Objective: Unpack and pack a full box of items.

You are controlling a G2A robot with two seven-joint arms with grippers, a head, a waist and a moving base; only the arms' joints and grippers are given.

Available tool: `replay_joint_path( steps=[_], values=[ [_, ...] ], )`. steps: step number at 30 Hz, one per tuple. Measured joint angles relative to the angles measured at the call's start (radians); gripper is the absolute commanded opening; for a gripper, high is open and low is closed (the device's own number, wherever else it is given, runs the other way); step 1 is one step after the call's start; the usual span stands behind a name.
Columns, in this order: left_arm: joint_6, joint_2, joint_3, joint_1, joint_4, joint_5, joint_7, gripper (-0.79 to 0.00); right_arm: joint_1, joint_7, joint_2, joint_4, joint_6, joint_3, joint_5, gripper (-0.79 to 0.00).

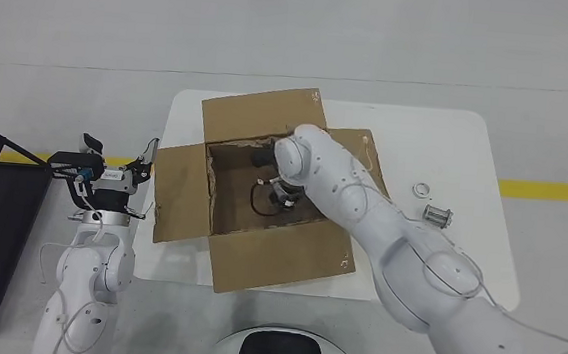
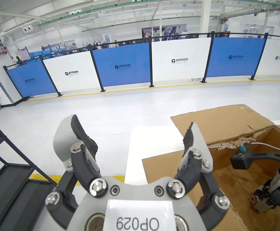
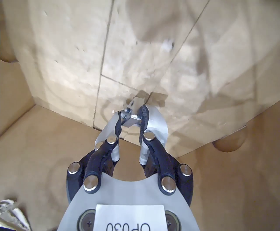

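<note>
I see a short letter-and-digit code, upside down, on the white paper label (image 2: 137,215) at the left gripper (image 2: 133,126) base. A second white label (image 3: 130,217) sits on the right gripper (image 3: 131,114). Dark logos mark the far blue and white fence panels (image 2: 122,65).

L arm out at side, L tool (image 2: 133,131) spread wide | R arm fwd, R tool (image 3: 131,117) pointing down, pinched

Open cardboard box (image 1: 273,256), flaps spread, metal part (image 3: 130,119) inside
</note>
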Motion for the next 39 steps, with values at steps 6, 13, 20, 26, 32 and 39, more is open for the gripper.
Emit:
replay_joint_path(
  steps=[6, 13, 20, 26, 32, 39],
  values=[
    [0.0, 0.0, 0.0, 0.0, 0.0, 0.0, 0.0, 0.0, -0.029, -0.134, 0.058, -0.144, 0.008, 0.088, -0.022, -0.785],
    [0.0, 0.0, 0.0, 0.0, 0.0, 0.0, 0.0, 0.0, -0.389, -0.168, 0.241, -0.785, -0.062, 0.368, -0.214, -0.785],
    [0.0, 0.0, 0.0, 0.0, 0.0, 0.0, 0.0, 0.0, -0.879, -0.352, 0.34, -1.396, -0.232, 0.691, -0.282, -0.785],
    [0.0, 0.0, 0.0, 0.0, 0.0, 0.0, 0.0, 0.0, -1.16, -0.729, 0.359, -1.578, -0.32, 0.82, -0.335, -0.785],
    [0.0, 0.0, 0.0, 0.0, 0.0, 0.0, 0.0, 0.0, -1.207, -0.932, 0.356, -1.587, -0.28, 0.831, -0.303, -0.785],
    [0.0, 0.0, 0.0, 0.0, 0.0, 0.0, 0.0, 0.0, -1.178, -0.833, 0.354, -1.536, -0.266, 0.829, -0.275, -0.785]
  ],
)
